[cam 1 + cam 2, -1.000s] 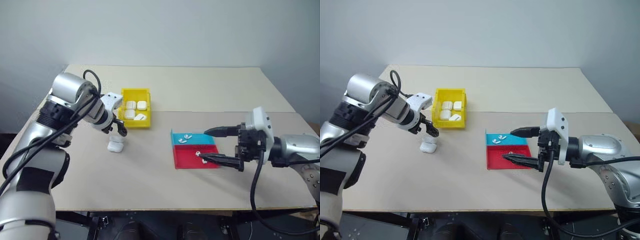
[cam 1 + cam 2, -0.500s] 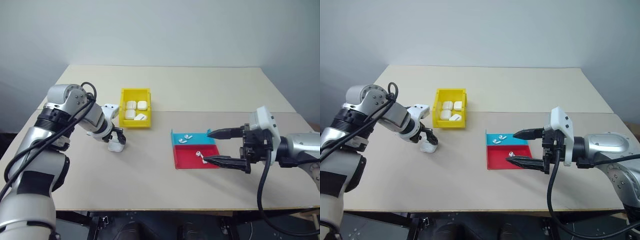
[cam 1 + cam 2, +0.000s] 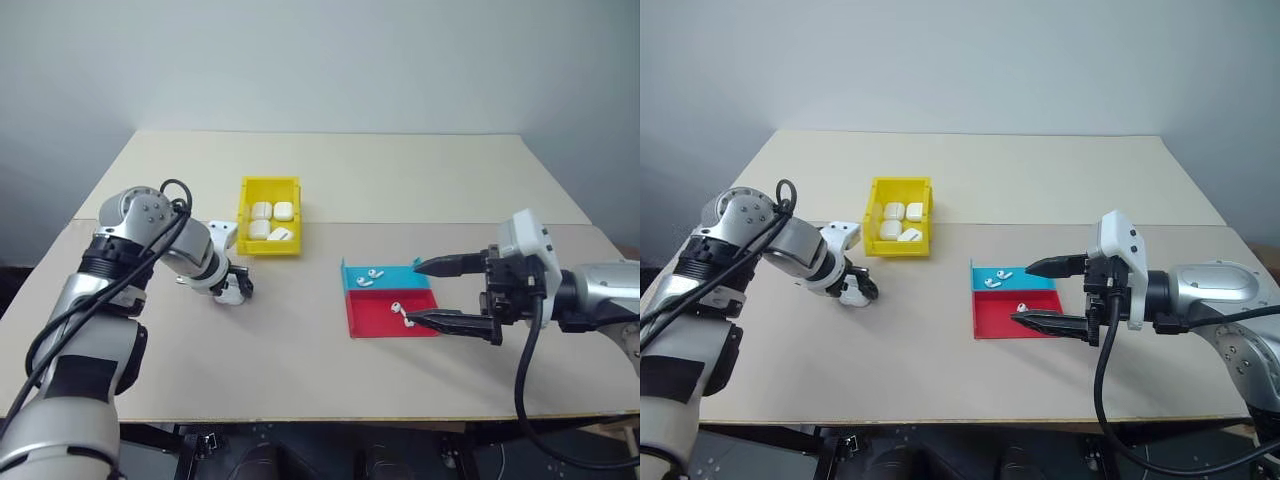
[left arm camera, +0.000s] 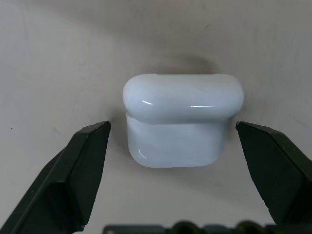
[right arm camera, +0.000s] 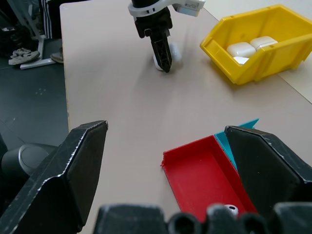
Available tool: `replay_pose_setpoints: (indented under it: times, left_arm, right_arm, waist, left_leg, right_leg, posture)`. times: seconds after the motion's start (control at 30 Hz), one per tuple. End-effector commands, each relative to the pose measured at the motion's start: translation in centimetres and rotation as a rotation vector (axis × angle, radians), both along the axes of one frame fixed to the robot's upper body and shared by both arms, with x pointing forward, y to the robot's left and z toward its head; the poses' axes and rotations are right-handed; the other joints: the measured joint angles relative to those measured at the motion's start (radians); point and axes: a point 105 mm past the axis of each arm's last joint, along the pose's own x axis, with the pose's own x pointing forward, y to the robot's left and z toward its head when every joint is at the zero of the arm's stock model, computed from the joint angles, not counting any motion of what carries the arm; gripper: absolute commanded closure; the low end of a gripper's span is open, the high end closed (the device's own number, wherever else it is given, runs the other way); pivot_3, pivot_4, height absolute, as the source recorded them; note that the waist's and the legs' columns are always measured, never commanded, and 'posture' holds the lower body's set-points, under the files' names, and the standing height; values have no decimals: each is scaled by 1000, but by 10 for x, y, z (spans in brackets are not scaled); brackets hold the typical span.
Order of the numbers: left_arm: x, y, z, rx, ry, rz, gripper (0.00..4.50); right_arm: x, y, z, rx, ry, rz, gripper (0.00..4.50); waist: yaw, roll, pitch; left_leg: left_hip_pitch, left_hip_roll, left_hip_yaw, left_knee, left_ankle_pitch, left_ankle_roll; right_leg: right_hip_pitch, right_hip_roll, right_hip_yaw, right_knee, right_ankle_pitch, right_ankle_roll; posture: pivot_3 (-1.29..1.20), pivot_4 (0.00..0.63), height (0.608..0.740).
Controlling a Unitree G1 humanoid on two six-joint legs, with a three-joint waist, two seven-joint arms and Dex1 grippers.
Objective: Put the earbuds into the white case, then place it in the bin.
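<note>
White case point(image 4: 182, 118) is lying on the bench point(image 3: 300, 350) squarely between my left tool point(image 4: 180, 161), fingers spread wide and gripping nothing, its long side spanning the gap; lid looks open, I think. Right tool point(image 3: 440, 295) is gaping empty over the earbuds point(image 3: 399, 311)

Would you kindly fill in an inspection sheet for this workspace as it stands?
Surface: beige table, seam across.
Job's things: open white case on table; earbuds in teal-and-red tray; yellow bin holding more white cases.
Clutter: nothing seen.
Grippers: left gripper open, straddling the case, apart from it; right gripper open over the tray.
Cables: black cables on both arms.
Surroundings: plain wall.
</note>
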Motion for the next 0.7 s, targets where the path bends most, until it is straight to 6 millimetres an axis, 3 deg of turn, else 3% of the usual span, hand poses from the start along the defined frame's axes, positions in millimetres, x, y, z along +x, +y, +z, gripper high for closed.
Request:
replay_pose_setpoints:
  times: [0.03,0.17,0.27,0.4,0.57,0.7]
  left_arm:
    - [2,-2,8,-19,-30,-1,0]
    - [1,-2,5,-9,-25,1,0]
    - [2,-2,5,-7,-31,0,588]
    - [0,0,12,-9,-65,-18,1716]
    - [-12,-1,60,5,-367,-158,1724]
    - [-24,-12,112,-49,-840,-231,1724]
  right_arm:
    - [-5,0,11,-2,-38,12,43]
    - [-6,0,11,-1,-39,10,43]
    - [-6,0,11,-1,-39,4,0]
    - [-5,0,12,6,-43,-1,0]
    - [1,-2,12,21,-66,-30,0]
    - [5,1,10,51,-89,-41,0]
  waist:
    - [0,0,0]
    - [0,0,0]
    - [0,0,0]
    - [0,0,0]
    - [-7,0,0]
    - [-4,0,0]
  left_leg:
    - [0,0,0,0,0,0]
    - [0,0,0,0,0,0]
    - [0,0,0,0,0,-1]
    - [0,0,0,0,1,-1]
    - [0,0,-2,-1,1,-2]
    - [1,0,-2,-1,1,-3]
  right_leg:
    - [0,0,0,0,0,0]
    - [0,0,0,0,0,0]
    - [0,0,0,0,0,0]
    - [0,0,0,0,0,0]
    - [-1,0,1,0,0,0]
    - [0,0,2,0,0,0]
  posture:
    - [0,150,740]
    - [0,150,740]
    - [0,150,740]
    - [0,150,740]
    - [0,150,740]
    - [0,150,740]
